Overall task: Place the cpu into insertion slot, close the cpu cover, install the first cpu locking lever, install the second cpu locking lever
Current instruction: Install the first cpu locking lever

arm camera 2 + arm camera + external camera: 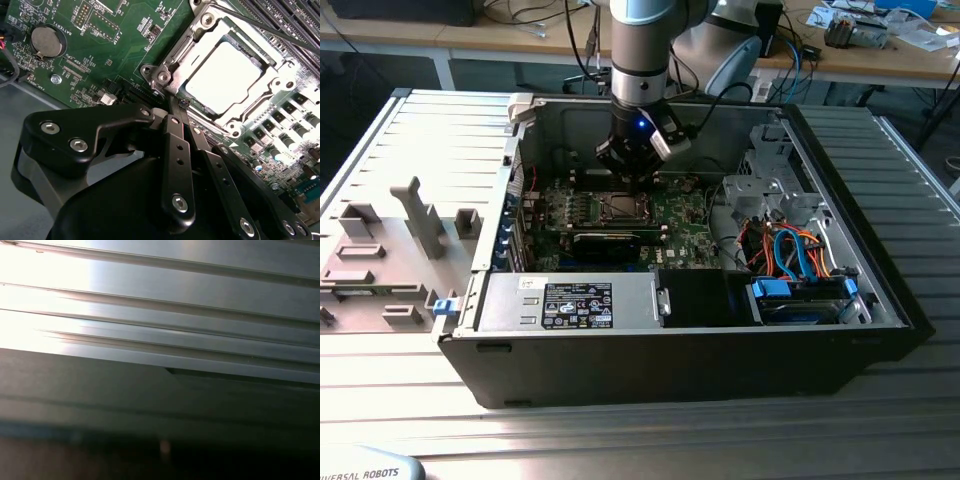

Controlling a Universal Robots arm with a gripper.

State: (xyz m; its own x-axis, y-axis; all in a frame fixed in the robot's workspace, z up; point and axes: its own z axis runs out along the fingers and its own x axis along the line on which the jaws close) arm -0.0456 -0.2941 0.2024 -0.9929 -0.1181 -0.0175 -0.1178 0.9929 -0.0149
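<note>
A: CPU position?
B: Seated in the socket, cpu (223, 74) showing bright silvery through the square window of the cpu cover (260, 45). Cover lying flat over it, closed.

A: Same spot from the exterior view?
B: Socket (620, 207) near the middle of the green motherboard (682, 216), inside the open computer case (880, 250).

A: Gripper?
B: Gripper (181, 111) down at the socket's corner, fingers closed together with tips meeting. Tip right beside a thin metal lever (176, 104) at the cover's hinge bracket; contact or not, cannot tell. In the exterior view, gripper (638, 180) hanging just at the far edge of the socket.

A: Around the socket?
B: Round coin battery (46, 41) on the board, well apart from the cover. Row of small cylindrical capacitors (295, 112) along the socket's other side.

A: Farther out?
B: Black graphics card (610, 242) just nearer than the socket. Grey label-covered power supply box (575, 303) at the case's near edge. Orange and blue cables (790, 250) toward the exterior view's right. Grey fixture tray (380, 270) outside the case, exterior view's left. Ribbed metal surface (200, 300) in the first wrist view.
</note>
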